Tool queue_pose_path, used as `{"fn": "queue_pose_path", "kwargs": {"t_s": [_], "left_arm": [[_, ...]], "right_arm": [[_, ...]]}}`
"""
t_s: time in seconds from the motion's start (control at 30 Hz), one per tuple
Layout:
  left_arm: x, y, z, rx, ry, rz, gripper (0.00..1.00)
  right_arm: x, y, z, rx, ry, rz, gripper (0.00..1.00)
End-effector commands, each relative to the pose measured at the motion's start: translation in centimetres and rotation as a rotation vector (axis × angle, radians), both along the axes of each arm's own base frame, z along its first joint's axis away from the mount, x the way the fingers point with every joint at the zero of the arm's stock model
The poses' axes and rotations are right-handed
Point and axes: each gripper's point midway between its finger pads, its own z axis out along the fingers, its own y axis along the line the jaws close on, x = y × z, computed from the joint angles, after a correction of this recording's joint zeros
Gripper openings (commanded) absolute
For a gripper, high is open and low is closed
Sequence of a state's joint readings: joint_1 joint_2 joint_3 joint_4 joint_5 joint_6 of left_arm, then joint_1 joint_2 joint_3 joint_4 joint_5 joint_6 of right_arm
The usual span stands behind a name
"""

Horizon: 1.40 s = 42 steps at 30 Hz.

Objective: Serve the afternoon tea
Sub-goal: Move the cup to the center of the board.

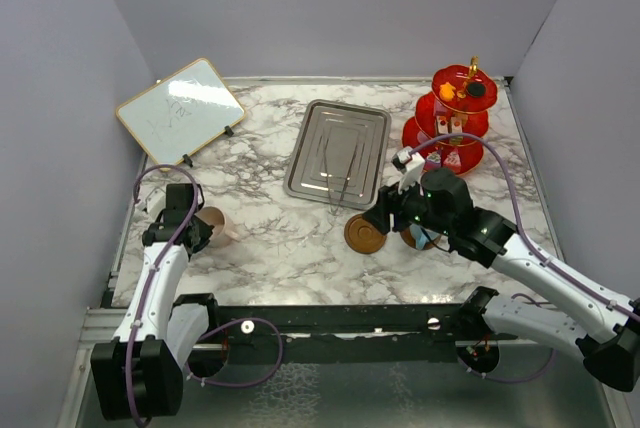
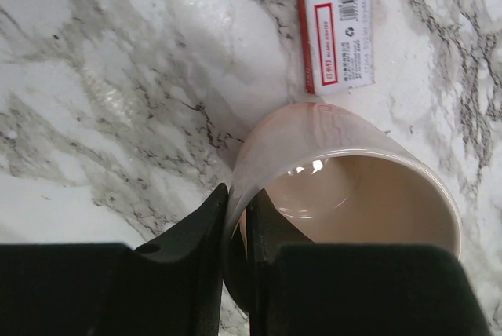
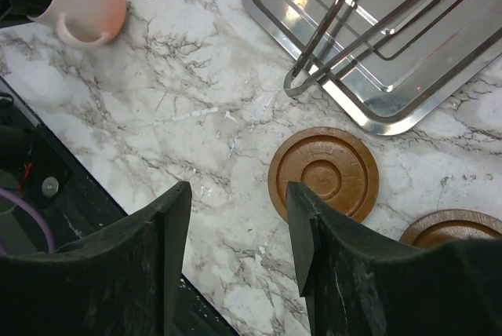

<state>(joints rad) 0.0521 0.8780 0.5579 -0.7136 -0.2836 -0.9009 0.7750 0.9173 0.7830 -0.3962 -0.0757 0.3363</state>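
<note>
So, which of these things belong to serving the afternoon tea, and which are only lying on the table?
For the tea: pink cup, blue cup, two saucers, red tiered stand, cake pieces, steel tray, tongs.
Only lying about: whiteboard, red-and-white packet.

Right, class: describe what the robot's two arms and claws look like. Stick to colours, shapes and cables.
The left arm and right arm have smooth white links joined by chunky black joints, and a thin purple cable loops along each. The left claw and right claw are matte black, each with two wedge-shaped fingers. No markings are visible.
</note>
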Motion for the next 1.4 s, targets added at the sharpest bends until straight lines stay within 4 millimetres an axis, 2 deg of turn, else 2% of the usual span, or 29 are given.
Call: {"fn": "queue_pose_path", "kwargs": {"t_s": [0.0,0.27,0.43,0.57,0.73,1.07,1.27,1.37], "left_arm": [[3.2,-2.8,1.5,-0.103,-0.124,-0.161,0.0],[4.3,-5.9,1.4,-0.092,-0.074,-0.341,0.0],[4.4,-9.1,1.7,-0.04,-0.05,-0.44,0.0],[4.1,-10.5,2.0,0.001,-0.032,-0.463,0.04],[4.1,-11.9,2.7,0.022,-0.05,-0.49,0.16],[4.5,-13.3,2.6,0.044,-0.009,-0.563,0.28],[4.9,-12.7,3.5,0.093,-0.036,-0.583,0.49],[5.3,-12.4,4.3,0.137,-0.039,-0.634,0.56]], "right_arm": [[0.0,0.4,-0.2,0.014,0.013,0.008,0.53],[-1.1,2.2,-1.2,0.04,0.058,0.115,0.53],[-1.6,3.2,-1.7,0.077,0.059,0.172,0.55],[-1.9,3.6,-2.1,0.082,0.078,0.194,0.57],[-1.9,4.1,-2.6,0.082,0.097,0.211,0.58],[-1.2,6.6,-3.2,0.105,0.115,0.204,0.58],[-2.2,9.2,-3.1,0.103,0.087,0.225,0.59],[-2.6,10.6,-3.3,0.078,0.043,0.204,0.61]]}}
